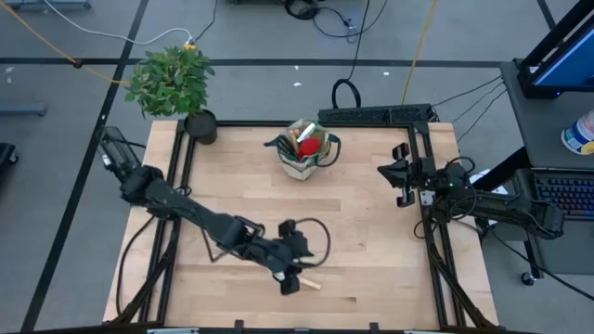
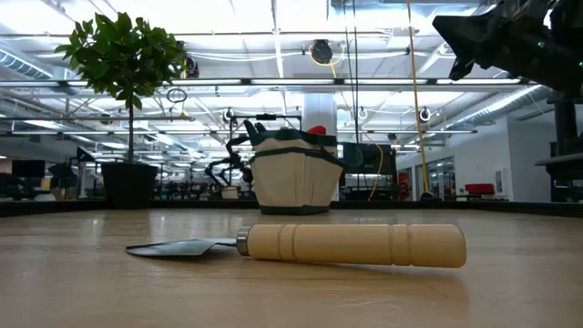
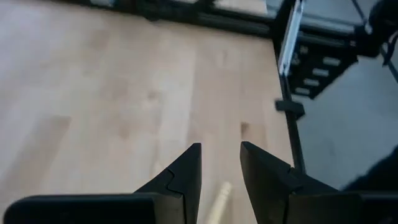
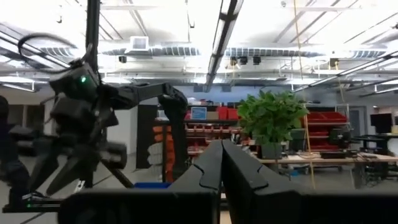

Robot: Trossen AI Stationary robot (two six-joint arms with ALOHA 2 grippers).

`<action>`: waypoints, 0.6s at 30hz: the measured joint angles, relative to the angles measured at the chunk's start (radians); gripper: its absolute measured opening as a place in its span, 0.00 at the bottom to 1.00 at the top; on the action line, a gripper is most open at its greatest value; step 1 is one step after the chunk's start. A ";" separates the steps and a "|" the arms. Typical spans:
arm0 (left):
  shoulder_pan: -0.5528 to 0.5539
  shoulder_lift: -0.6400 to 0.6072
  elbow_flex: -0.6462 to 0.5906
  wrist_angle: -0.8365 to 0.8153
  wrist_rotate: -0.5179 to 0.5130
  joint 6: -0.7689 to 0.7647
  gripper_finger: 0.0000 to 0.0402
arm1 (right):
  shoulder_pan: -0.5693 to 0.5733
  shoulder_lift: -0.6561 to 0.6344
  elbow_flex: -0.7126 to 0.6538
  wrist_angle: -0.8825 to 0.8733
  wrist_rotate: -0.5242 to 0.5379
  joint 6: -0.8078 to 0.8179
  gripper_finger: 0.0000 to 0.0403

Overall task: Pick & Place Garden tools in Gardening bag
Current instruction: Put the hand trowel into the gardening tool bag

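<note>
Now my left gripper (image 3: 221, 171), slightly parted and empty, hovers over the trowel (image 2: 310, 244); I should straddle its handle squarely.

My right gripper (image 4: 222, 163), closed and empty, waits at the table (image 1: 371, 232) edge.

Trowel (image 2: 351, 244) on the table, bag (image 1: 305, 150) already holding tools.
The trowel lies flat in the lower centre of the low view, pale wooden handle right, grey blade left. The beige, green-trimmed bag stands upright at upper centre of the high view, a red item (image 1: 308, 146) showing inside.
</note>
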 joint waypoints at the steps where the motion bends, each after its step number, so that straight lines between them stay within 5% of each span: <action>1: -0.003 0.019 0.011 -0.004 0.013 -0.011 0.29 | 0.000 0.000 0.000 0.000 -0.009 0.006 0.00; 9: -0.019 0.121 0.041 0.024 0.083 -0.101 0.29 | 0.000 0.000 -0.001 -0.022 -0.070 0.061 0.00; 18: -0.038 0.160 0.041 0.039 0.086 -0.168 0.29 | 0.000 0.000 -0.002 -0.242 -0.069 0.121 0.00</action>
